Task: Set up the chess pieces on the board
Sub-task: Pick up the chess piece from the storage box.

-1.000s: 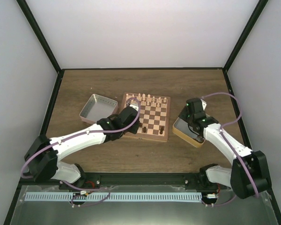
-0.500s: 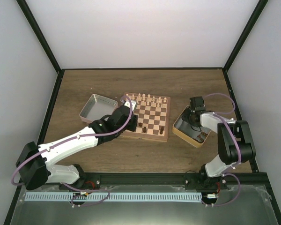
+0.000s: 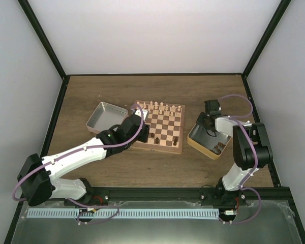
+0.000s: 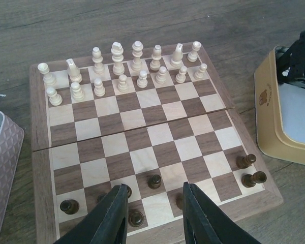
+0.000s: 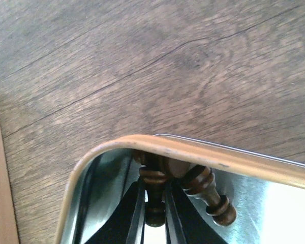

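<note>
Right wrist view: you have 1 dark chess piece [image 5: 153, 178] clamped between the closed fingers of the right gripper [image 5: 154, 218], inside a corner of the gold-rimmed tin [image 5: 193, 147], with a second piece [image 5: 209, 197] lying against it. Left wrist view shows more dark chess pieces [image 4: 153, 181] on the 2 near rows of the board [image 4: 137, 118] and pale chessmen [image 4: 118, 56] on the far 2. Your left gripper [image 4: 155, 189] hangs over the board's near edge, jaws partly apart and holding nothing.
</note>
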{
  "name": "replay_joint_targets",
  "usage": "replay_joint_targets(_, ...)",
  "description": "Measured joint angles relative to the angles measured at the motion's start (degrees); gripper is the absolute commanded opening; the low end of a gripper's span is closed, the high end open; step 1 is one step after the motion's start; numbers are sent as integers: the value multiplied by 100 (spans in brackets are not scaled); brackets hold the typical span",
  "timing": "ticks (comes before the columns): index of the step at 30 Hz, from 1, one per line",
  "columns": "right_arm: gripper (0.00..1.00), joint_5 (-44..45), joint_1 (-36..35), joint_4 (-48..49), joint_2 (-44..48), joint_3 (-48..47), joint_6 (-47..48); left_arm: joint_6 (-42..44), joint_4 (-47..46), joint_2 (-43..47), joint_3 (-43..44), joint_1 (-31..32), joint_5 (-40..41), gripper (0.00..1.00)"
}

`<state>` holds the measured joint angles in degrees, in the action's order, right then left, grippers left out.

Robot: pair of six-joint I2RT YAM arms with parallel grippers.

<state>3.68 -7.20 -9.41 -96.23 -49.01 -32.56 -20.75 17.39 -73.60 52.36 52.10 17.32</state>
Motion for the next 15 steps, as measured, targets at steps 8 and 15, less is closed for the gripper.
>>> replay_joint_targets(8,3,68,0,-310,660,323,61,-7,-61,0,0,-9,-50,38)
replay_joint_targets(15,3,-568,0,-361,2166,553,118,-98,-184,2,0,-50,-269,46)
